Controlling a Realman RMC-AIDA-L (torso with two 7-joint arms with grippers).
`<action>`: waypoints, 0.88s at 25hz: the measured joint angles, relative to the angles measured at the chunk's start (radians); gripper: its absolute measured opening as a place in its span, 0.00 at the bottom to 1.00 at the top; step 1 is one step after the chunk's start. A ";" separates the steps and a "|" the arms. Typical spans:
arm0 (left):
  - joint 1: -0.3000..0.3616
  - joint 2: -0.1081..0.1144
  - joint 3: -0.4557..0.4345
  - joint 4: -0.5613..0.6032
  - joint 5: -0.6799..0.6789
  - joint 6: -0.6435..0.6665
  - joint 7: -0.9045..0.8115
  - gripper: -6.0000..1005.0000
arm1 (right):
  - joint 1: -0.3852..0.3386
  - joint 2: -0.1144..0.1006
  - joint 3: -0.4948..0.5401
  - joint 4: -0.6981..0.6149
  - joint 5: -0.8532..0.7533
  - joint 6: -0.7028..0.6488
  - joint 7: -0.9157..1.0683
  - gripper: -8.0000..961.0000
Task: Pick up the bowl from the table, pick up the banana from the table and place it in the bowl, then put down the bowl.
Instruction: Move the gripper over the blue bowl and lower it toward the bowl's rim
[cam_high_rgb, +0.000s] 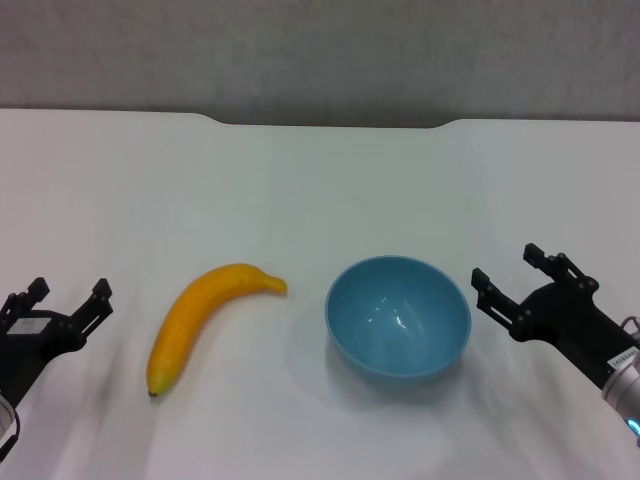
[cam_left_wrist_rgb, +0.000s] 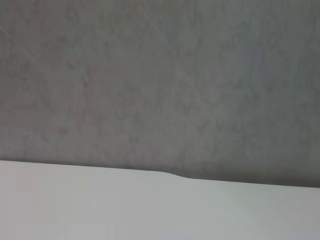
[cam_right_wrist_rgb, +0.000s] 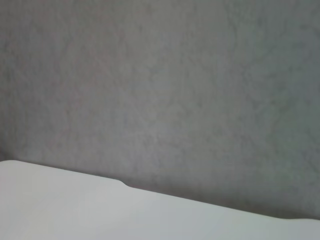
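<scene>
we see the bowl (cam_high_rgb: 398, 316) upright on the table (cam_high_rgb: 320, 180), toward its near edge, the banana (cam_high_rgb: 200, 318) lying just beside it. our left gripper (cam_high_rgb: 68, 297) and right gripper (cam_high_rgb: 510, 272) hover spread wide and empty near the near corners.

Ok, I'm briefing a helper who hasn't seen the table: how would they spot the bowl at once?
On the white table, look just right of centre, toward the near edge. The bowl stands there, between the banana and the right hand, touching neither. It is the only round, glossy light-blue thing, and it is empty.
</scene>
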 joint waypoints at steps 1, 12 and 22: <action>0.000 0.000 0.000 0.000 0.000 0.000 0.000 0.90 | -0.004 0.001 0.001 -0.001 0.001 0.000 0.000 0.85; -0.003 -0.003 -0.001 0.008 0.000 0.005 0.011 0.90 | -0.015 0.000 0.006 -0.017 0.002 -0.006 0.000 0.84; 0.055 0.052 -0.013 -0.208 0.160 0.102 -0.207 0.90 | -0.022 -0.044 0.009 0.180 -0.025 -0.178 0.081 0.82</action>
